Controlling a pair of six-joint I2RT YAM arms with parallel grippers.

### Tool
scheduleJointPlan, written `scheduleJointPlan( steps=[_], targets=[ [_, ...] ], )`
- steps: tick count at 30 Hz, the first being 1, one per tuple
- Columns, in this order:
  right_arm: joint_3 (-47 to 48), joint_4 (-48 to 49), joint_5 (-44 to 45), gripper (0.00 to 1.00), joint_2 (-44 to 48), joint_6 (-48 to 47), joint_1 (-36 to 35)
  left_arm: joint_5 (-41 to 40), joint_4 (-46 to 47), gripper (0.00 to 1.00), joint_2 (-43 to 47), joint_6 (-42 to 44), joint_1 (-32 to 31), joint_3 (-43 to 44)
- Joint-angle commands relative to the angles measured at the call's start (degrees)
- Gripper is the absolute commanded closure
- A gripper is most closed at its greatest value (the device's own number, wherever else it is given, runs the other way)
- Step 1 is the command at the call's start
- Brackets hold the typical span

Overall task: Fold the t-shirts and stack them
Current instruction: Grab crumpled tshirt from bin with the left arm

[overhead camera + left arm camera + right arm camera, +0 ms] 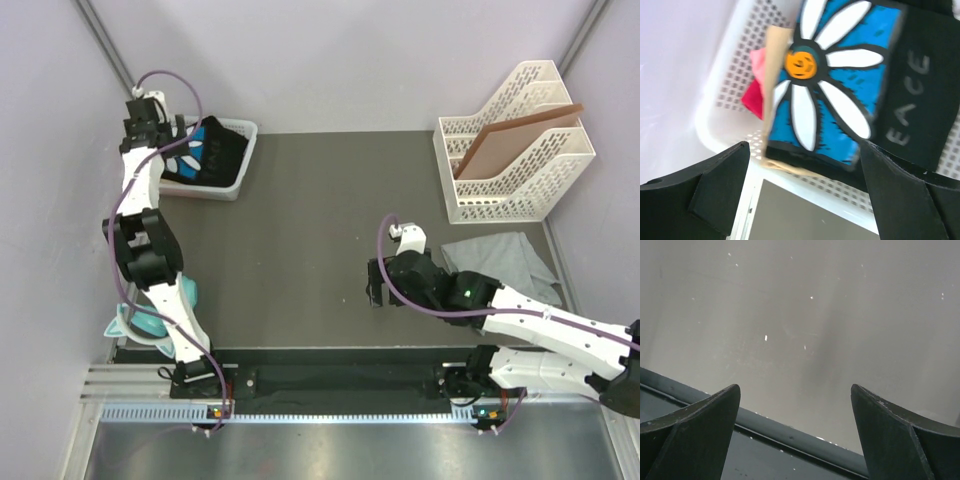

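Robot lab test cell. A dark tabletop is boxed in by plain pale panels held in metal corner struts. Two white-and-black arms, the left arm and the right arm, are bolted to a slotted aluminium rail along the bottom edge of the top view, with purple cables left exposed. Props include a white mesh basket at upper left and a white file rack at upper right.
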State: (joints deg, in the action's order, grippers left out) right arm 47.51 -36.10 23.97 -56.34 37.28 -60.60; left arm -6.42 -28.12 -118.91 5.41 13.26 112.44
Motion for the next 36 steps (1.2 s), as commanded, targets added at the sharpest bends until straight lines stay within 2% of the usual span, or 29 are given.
scheduleJointPlan(
  steps=[1, 9, 13, 16, 17, 19, 23, 28, 36],
  targets=[
    [-0.75, 1.56, 0.11, 0.08, 0.96, -0.10, -0.92, -0.09, 0.09, 0.05, -2.81, -0.75, 1.51, 1.37],
    [-1.63, 1.12, 0.91, 0.08, 2.28, 0.52, -0.84, 0.44, -3.34, 0.08, -10.98, -1.28, 1.51, 5.15],
    [-2.33, 1.29, 0.99, 0.08, 2.90, 0.69, -0.84, 1.75, -4.40, 0.18, -12.48, -2.33, 1.60, 6.21],
    [-2.51, 1.38, 0.99, 0.09, 2.99, 0.78, -0.84, 2.55, -4.40, 0.38, -12.05, -2.51, 1.60, 6.38],
    [-2.59, 1.38, 0.99, 0.09, 2.99, 0.69, -0.84, 2.72, -4.40, 0.69, -11.61, -2.51, 1.60, 6.39],
    [-2.68, 1.38, 0.99, 0.10, 2.99, 0.69, -0.84, 2.46, -4.75, 0.97, -11.08, -2.51, 1.51, 6.47],
    [-2.68, 1.21, 1.26, 0.11, 3.16, 0.96, -0.84, 4.56, -5.45, 1.00, -6.97, -3.21, 1.60, 6.21],
    [-2.07, 0.33, 2.40, 0.13, 4.13, 1.13, -0.84, 13.87, -7.29, 1.00, 0.77, -5.23, 1.25, 8.14],
    [-0.66, -2.74, 5.65, 0.14, 4.13, 0.43, -0.84, 28.02, -15.63, 1.00, 20.90, -5.32, -3.40, 9.73]
  ],
)
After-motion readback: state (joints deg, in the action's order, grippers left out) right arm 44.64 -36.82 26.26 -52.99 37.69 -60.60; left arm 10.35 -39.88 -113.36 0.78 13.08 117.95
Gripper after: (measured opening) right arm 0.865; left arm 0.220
